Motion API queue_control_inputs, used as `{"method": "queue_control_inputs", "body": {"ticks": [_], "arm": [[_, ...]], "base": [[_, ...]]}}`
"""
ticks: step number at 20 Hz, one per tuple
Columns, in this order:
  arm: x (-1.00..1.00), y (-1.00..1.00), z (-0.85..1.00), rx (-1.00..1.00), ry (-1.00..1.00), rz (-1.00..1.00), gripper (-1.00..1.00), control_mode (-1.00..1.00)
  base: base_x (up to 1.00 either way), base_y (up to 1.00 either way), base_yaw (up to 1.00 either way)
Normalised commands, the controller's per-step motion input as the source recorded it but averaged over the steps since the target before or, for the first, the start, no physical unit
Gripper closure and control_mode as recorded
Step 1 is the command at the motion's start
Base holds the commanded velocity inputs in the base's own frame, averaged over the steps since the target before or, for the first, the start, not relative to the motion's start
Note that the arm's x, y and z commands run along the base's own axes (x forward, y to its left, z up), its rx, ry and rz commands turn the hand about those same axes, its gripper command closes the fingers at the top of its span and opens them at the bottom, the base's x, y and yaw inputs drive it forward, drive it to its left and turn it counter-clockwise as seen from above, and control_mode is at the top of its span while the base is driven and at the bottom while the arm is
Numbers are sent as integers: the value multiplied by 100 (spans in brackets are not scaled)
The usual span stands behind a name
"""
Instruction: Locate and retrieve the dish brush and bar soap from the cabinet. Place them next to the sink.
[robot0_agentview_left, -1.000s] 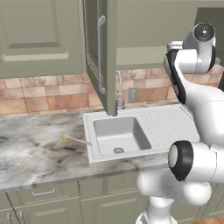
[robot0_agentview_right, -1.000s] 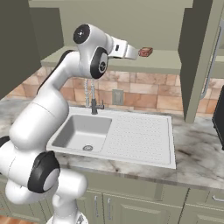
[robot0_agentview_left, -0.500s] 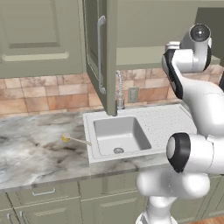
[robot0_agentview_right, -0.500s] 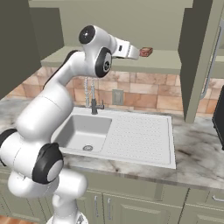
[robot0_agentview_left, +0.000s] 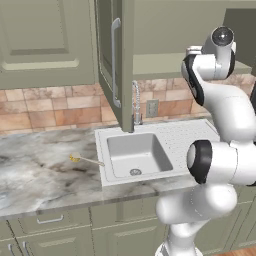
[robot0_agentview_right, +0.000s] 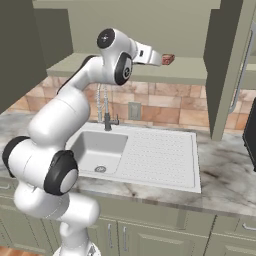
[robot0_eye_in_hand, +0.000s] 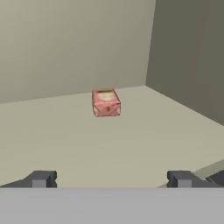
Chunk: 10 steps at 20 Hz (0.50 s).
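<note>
Small reddish-pink rectangular bar soap (robot0_eye_in_hand: 106, 103) sits on the cabinet's plain shelf (robot0_eye_in_hand: 131, 144), dead ahead of the spread, empty hand (robot0_eye_in_hand: 111, 178), slightly left of centre, still apart.

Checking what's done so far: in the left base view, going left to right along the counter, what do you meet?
dish brush → sink basin → dotted drainboard → robot arm

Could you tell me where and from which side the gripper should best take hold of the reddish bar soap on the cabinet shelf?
Probably across the two side faces of the small reddish-pink rectangular bar soap, approaching straight in from the cabinet's open front. It lies flat, alone on the olive shelf, ahead of the open gripper.
</note>
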Motion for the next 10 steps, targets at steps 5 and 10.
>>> {"method": "queue_control_inputs", "body": {"ticks": [5,10], "arm": [[23,-18,0,0,3,0,-100,-100],[31,-18,0,0,6,1,-100,-100]], "base": [[0,0,0],[0,0,0]]}}
